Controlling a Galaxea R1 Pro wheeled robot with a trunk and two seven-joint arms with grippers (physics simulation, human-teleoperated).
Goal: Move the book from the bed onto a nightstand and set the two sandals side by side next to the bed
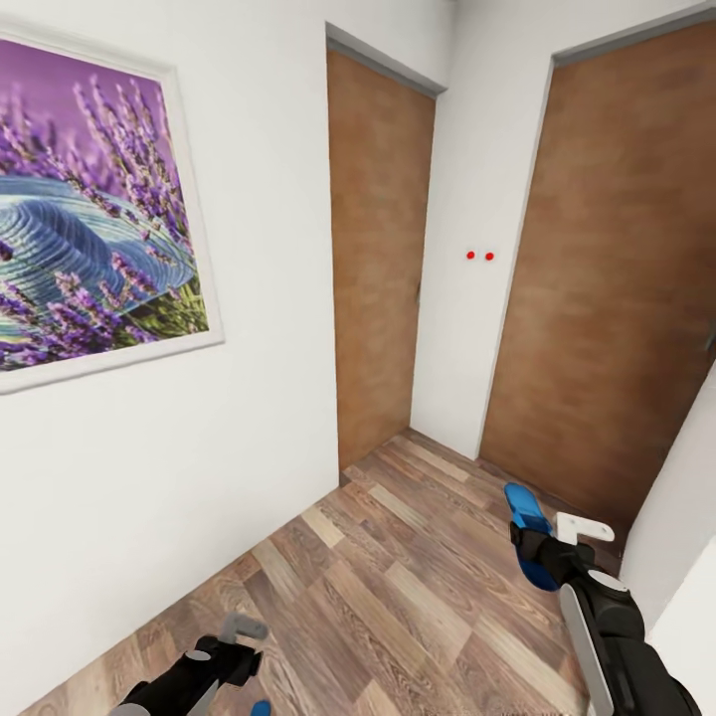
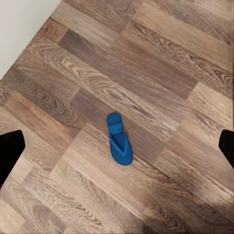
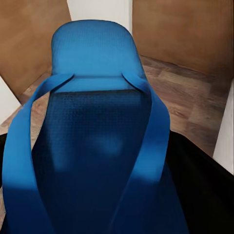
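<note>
One blue sandal point(image 1: 524, 505) is held off the floor in my right gripper point(image 1: 545, 547), which is shut on its front part; the heel end points toward the doors. In the right wrist view this sandal point(image 3: 97, 122) is seen close up with both straps showing. The second blue sandal point(image 2: 119, 140) lies flat on the wood floor under my left gripper point(image 1: 239, 636), whose fingers point(image 2: 9, 148) are spread wide apart above it, not touching it. A sliver of that sandal point(image 1: 261, 708) shows at the head view's lower edge. The book, bed and nightstand are out of view.
I face a corner with two shut brown doors point(image 1: 383, 268) point(image 1: 617, 288) and a white wall between them. A framed lavender picture point(image 1: 89, 219) hangs on the white wall at the left. Wood-plank floor point(image 1: 398, 587) stretches ahead.
</note>
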